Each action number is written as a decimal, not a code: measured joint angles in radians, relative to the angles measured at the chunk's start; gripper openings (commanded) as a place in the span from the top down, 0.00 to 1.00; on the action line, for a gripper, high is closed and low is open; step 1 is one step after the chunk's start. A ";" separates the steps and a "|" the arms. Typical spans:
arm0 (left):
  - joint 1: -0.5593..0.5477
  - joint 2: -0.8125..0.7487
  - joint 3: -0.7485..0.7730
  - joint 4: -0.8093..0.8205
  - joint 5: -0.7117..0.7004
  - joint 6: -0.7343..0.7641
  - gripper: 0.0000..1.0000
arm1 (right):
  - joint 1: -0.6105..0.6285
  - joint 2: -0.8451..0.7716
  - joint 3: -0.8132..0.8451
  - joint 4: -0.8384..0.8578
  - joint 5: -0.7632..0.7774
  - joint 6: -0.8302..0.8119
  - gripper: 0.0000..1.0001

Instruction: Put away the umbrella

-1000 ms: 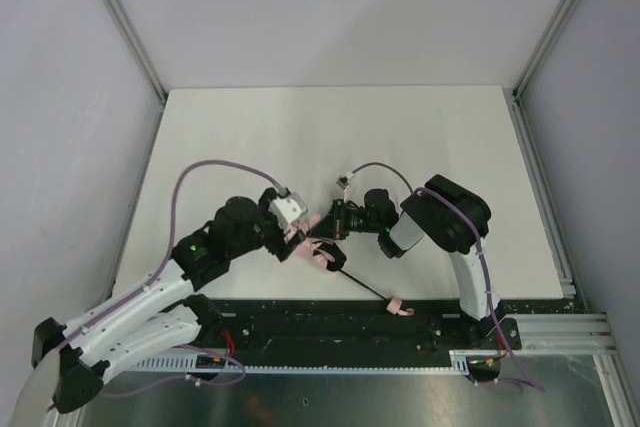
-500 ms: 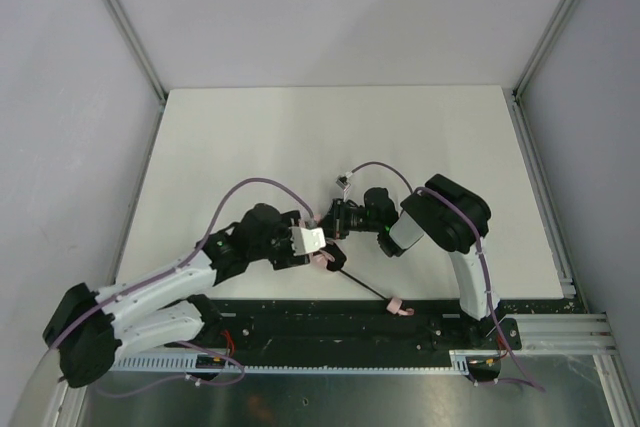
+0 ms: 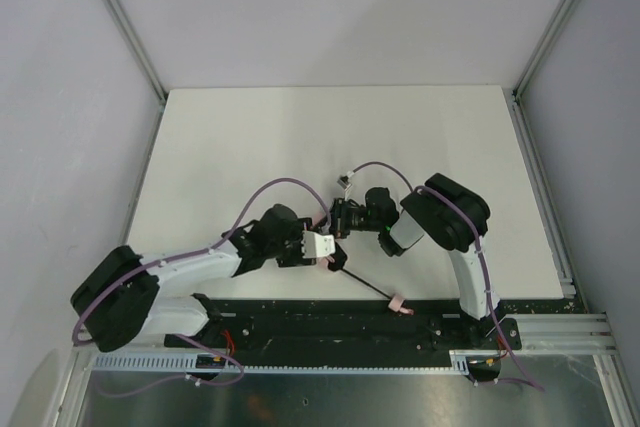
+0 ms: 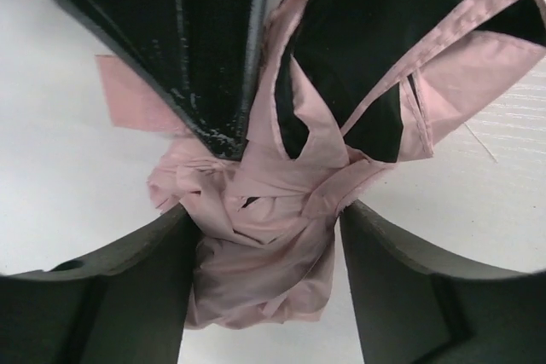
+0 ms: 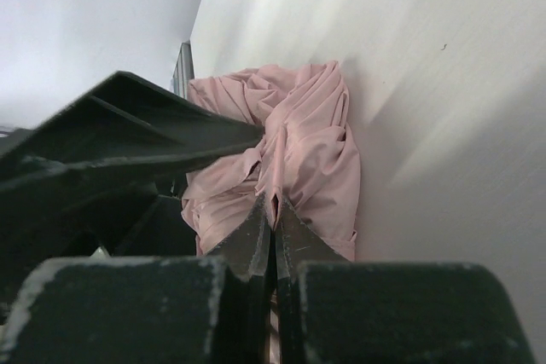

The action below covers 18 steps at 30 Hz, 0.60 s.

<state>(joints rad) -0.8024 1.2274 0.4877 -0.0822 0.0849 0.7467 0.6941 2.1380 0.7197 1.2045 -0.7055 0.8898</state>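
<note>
The umbrella lies at the table's near edge. Its pale pink fabric (image 3: 327, 264) is bunched between both grippers, its thin black shaft (image 3: 365, 286) runs down-right, and its small pink handle (image 3: 398, 303) lies over the black rail. My left gripper (image 3: 323, 250) comes in from the left. In the left wrist view its jaws (image 4: 264, 245) are closing around the crumpled fabric (image 4: 256, 270). My right gripper (image 3: 338, 228) comes in from the right. Its fingers (image 5: 273, 210) are pinched together on a fold of the fabric (image 5: 299, 151).
The white table (image 3: 330, 137) stretches away behind the grippers, with grey walls on three sides. A black rail (image 3: 300, 322) runs along the near edge under the handle. Purple cables loop over both arms.
My left gripper has turned and come down from above the umbrella onto the bunched fabric. The right gripper and the umbrella have stayed where they were.
</note>
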 measured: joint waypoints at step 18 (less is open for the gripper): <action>0.035 0.219 0.227 -0.148 0.179 -0.016 1.00 | -0.089 -0.116 -0.026 -0.172 0.003 -0.003 1.00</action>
<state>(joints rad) -0.7670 1.4467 0.7147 -0.2306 0.2642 0.7303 0.6052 2.0216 0.6937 1.0321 -0.7025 0.8871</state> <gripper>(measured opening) 0.080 0.009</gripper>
